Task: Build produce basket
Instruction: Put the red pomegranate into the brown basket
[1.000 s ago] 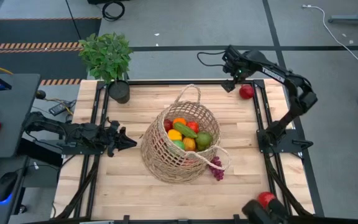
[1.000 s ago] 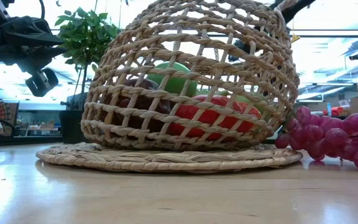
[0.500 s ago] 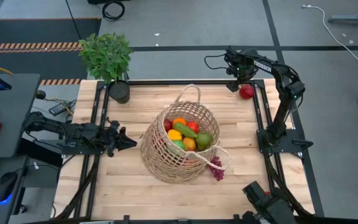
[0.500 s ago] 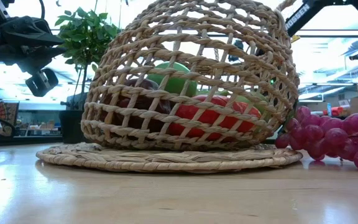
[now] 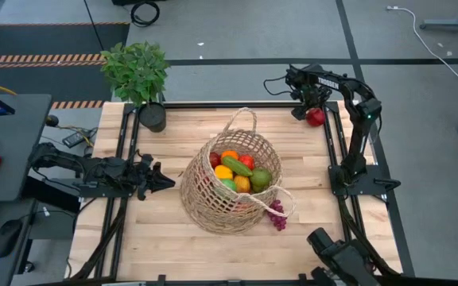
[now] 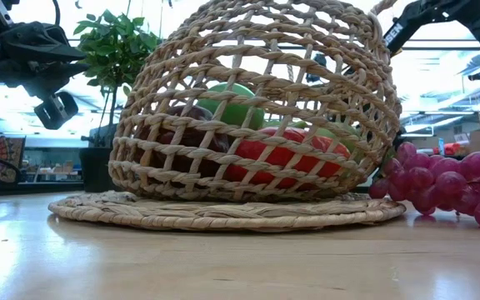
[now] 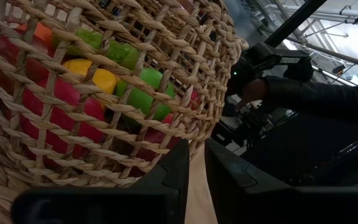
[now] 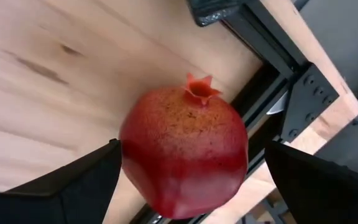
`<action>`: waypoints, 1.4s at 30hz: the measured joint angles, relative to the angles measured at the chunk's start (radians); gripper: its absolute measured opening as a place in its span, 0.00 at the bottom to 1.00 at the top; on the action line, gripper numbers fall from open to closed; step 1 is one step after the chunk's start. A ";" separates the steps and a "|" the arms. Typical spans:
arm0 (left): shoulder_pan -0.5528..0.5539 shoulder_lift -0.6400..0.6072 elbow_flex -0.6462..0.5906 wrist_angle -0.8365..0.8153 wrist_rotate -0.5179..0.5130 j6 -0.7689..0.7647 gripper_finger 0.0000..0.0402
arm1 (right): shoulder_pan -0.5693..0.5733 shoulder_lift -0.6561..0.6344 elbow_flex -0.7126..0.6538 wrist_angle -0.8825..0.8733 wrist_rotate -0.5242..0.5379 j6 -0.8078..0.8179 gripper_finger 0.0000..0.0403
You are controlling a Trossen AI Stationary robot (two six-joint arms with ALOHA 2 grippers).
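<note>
Fingers of the right gripper (image 5: 312, 108) are spread as wide as they go and are set on either side of a red pomegranate (image 8: 185, 155), one dark finger (image 8: 61, 180) to each side in the right wrist view, with a clear gap to the fruit only on the right; nothing is gripped yet. Over the last second the right arm has been drawn in from the upper right of the high view until its gripper is brought over the fruit, and the fingers have been opened from partly spread to full width. That change is read as the end of the approach, with closing on the fruit judged the step in hand.

The pomegranate is seen in the high view at the upper right, on the wooden table (image 5: 133, 230) close to its dark edge rail, well apart from the basket (image 5: 233, 187). The basket is placed at the centre of that view, already holding an orange, a yellow pepper, a cucumber and green and red fruit. Purple grapes (image 5: 277, 214) are left on the table just beside the basket, at its lower right.

The left gripper (image 5: 159, 179) is parked at middle left, near the basket, its fingers almost together and empty.
</note>
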 joint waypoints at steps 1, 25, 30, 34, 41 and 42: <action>0.000 0.000 0.000 0.000 0.000 0.000 0.14 | 0.000 0.001 0.000 0.003 -0.001 -0.001 0.99; 0.000 0.000 0.000 0.000 0.000 0.000 0.16 | -0.027 0.106 -0.001 -0.003 -0.076 0.006 0.93; 0.000 0.000 0.000 0.000 0.000 0.000 0.16 | -0.033 0.106 -0.001 -0.001 -0.078 -0.002 0.85; 0.000 0.000 0.000 0.000 0.000 0.000 0.16 | -0.037 0.106 -0.001 0.000 -0.080 -0.007 0.80; 0.000 0.000 0.000 0.000 0.000 0.000 0.15 | -0.030 0.106 0.016 -0.019 -0.076 -0.005 0.74; 0.000 0.000 0.000 0.000 0.000 0.000 0.15 | -0.027 0.106 0.024 -0.025 -0.076 0.004 0.74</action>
